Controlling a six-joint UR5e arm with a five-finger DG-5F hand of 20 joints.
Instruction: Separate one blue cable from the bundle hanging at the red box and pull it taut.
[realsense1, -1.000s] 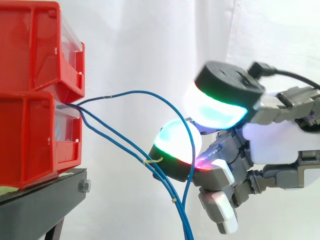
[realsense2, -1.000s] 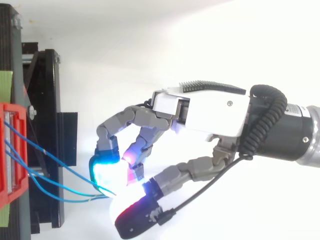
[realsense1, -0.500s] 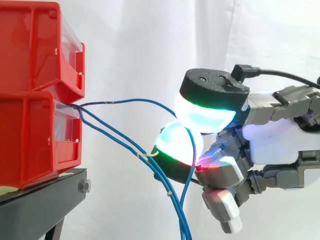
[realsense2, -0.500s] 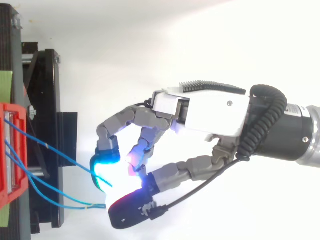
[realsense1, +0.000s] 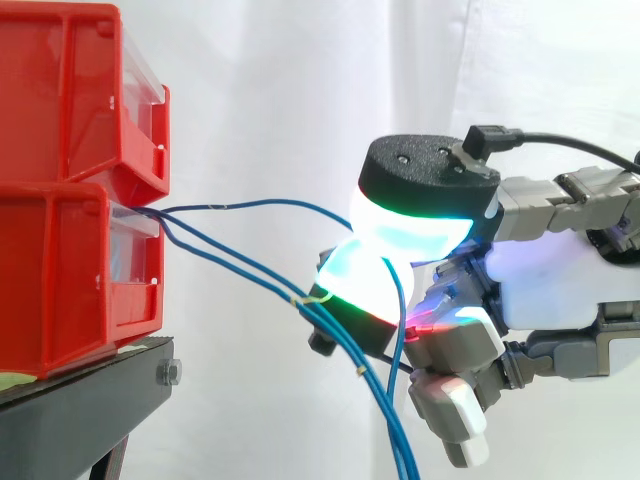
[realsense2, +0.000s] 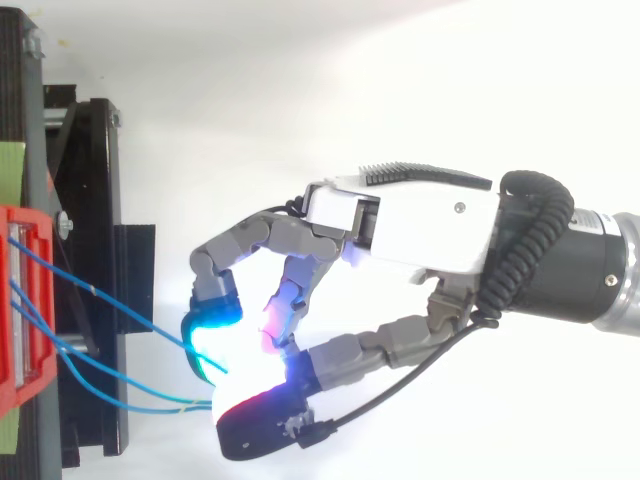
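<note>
Pinching one thin blue cable (realsense1: 240, 206) in your grey-and-white robot hand (realsense2: 420, 225), you are holding it above the tied bundle (realsense1: 298, 297) beside the red plastic bin (realsense1: 60, 270), but it is sagging, so the taut pull is waiting.

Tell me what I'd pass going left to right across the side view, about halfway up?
Stacked red bins → blue cables trailing out of the lower bin → the hand, glowing fingertips first, pinching one blue cable, then its white palm.
</note>
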